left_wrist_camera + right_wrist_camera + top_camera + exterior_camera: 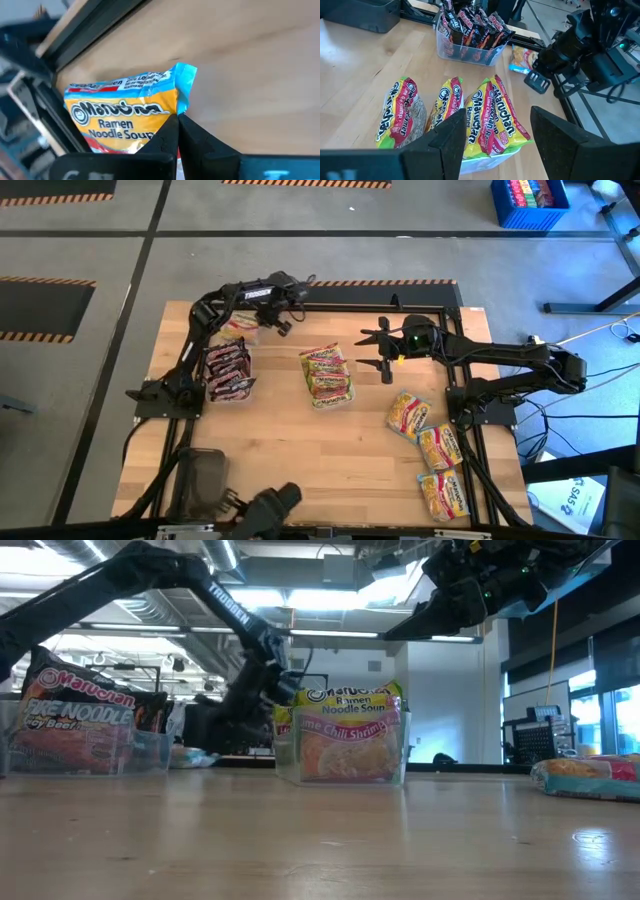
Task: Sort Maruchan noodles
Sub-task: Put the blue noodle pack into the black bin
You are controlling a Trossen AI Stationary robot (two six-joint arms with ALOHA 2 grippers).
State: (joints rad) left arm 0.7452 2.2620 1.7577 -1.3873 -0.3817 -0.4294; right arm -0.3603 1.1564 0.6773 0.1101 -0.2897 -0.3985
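Tabletop: pale wood, black frame rails at its edges.

Left claw: at the far left corner of the tabletop, fingers pinched together on the blue-edged end of a yellow packet. Packet lies flat on the wood beside the rail. Print legible in the left wrist view: "Maruchan", "Ramen Noodle Soup".

Right claw: raised over the far middle of the tabletop, just right of the middle tray, fingers apart at a moderate gap, gripping nothing.

Left tray: clear plastic, by the left arm's base, packed with dark red packets standing on edge. Low view reads "Maruchan", "Fire Noodle" and part of "Spicy Beef".

Middle tray: clear plastic, at the tabletop's centre, holding green-and-pink packets upright in a row. Low view reads "Maruchan", "Ramen Noodle Soup", "Lime Chili Shrimp"; right wrist view repeats the "Maruchan" name along each top edge.

Loose yellow packets: several lying flat in a rough line along the right side, from mid-tabletop toward the near right corner. Print too small to read.

Left arm: white lettering "TROSSEN" on its link in the low view.

Blue crate: on the floor beyond the far right corner, coloured contents, unreadable.
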